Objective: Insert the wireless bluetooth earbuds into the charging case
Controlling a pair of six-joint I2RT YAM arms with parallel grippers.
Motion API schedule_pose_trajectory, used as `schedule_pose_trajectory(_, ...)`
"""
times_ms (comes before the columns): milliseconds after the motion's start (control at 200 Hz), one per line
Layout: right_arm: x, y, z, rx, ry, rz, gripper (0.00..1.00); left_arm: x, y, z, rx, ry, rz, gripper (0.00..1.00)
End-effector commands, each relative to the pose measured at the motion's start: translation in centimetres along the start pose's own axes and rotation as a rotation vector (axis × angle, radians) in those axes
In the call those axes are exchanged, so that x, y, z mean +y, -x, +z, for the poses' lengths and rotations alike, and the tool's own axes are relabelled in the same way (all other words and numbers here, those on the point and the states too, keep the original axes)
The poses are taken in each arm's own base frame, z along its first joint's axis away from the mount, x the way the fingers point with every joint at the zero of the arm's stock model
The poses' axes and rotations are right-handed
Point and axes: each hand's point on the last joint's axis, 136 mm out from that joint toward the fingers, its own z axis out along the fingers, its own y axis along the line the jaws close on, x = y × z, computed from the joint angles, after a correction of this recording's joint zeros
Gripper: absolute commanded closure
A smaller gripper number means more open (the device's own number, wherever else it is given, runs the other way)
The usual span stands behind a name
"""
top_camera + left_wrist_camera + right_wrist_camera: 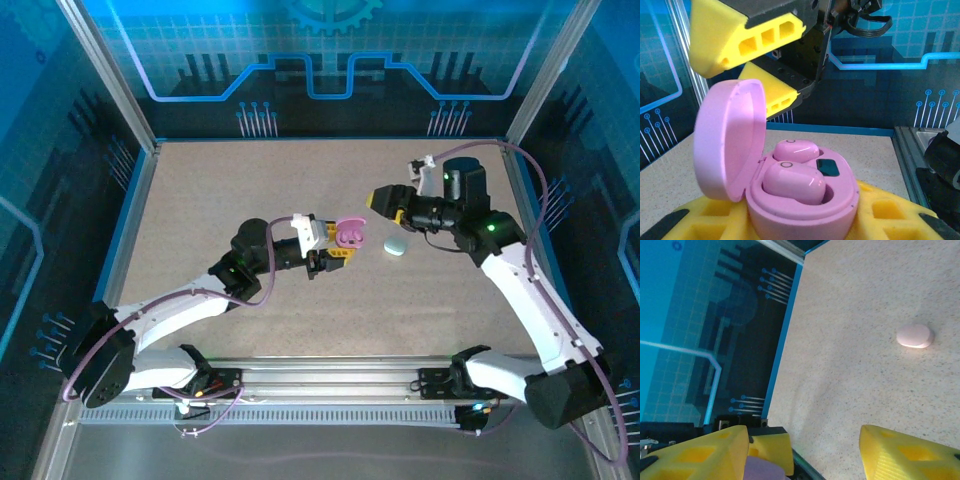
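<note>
Two earbuds [792,182] sit in pink charging case [805,215], pinched by our L gripper [330,250]; R gripper [383,198], 1 o'clock of it, gapes empty. Next, prob.: we nudge lid [727,140] shut.

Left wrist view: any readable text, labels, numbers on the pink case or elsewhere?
No readable text anywhere.
Open pink oval plastic charging case: no lettering; its small dark screen shows nothing legible.
The two pink earbuds seated in it: only a small ring mark each.
Blue backdrop panels: circuit-line and gear graphics, no words.
</note>
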Motion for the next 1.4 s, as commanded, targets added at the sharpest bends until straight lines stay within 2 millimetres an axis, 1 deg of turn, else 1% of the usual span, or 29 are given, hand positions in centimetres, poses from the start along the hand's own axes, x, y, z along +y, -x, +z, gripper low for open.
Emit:
schedule_pose_trajectory(0,1.8,-1.1,0.3,0.064,0.033,-0.074,0.38,-0.1,1.7,0.5,-0.043,-0.009,0.036,0.68)
schedule_pose_trajectory(170,1.7,-2.3,1.1,0.128,0.027,-0.084,0.38,0.0,1.7,0.5,-0.047,-0.001,0.038,0.68)
schedule_pose_trajectory(430,1.9,-3.6,0.7,0.162,0.056,-0.091,0.38,0.2,2.1,0.3,-0.058,0.018,0.036,0.68)
schedule_pose_trajectory(560,2.8,-4.6,0.3,0.200,0.154,-0.059,0.37,0.1,2.4,0.3,-0.069,0.009,0.029,0.67)
schedule_pose_trajectory(705,3.1,-5.6,-0.4,0.240,0.264,-0.011,0.36,0.1,2.8,0.2,-0.084,0.011,0.026,0.67)
schedule_pose_trajectory(795,3.2,-6.3,-0.6,0.270,0.324,0.008,0.38,0.1,3.4,0.1,-0.101,0.006,0.022,0.67)
schedule_pose_trajectory(911,3.7,-6.5,-0.4,0.293,0.376,0.023,0.39,-0.1,3.5,0.2,-0.105,-0.009,0.021,0.67)
schedule_pose_trajectory(1006,3.6,-6.6,-0.1,0.311,0.390,0.044,0.43,0.0,3.5,0.3,-0.105,-0.007,0.020,0.67)
schedule_pose_trajectory(1091,3.7,-6.7,0.1,0.319,0.407,0.047,0.50,0.0,3.4,0.3,-0.104,-0.005,0.019,0.67)
schedule_pose_trajectory(1226,3.3,-6.6,0.4,0.316,0.398,0.053,0.56,-0.1,3.3,0.3,-0.101,-0.009,0.018,0.66)
schedule_pose_trajectory(1391,3.1,-6.2,0.5,0.291,0.380,0.039,0.76,0.2,2.6,0.4,-0.077,0.005,0.018,0.62)
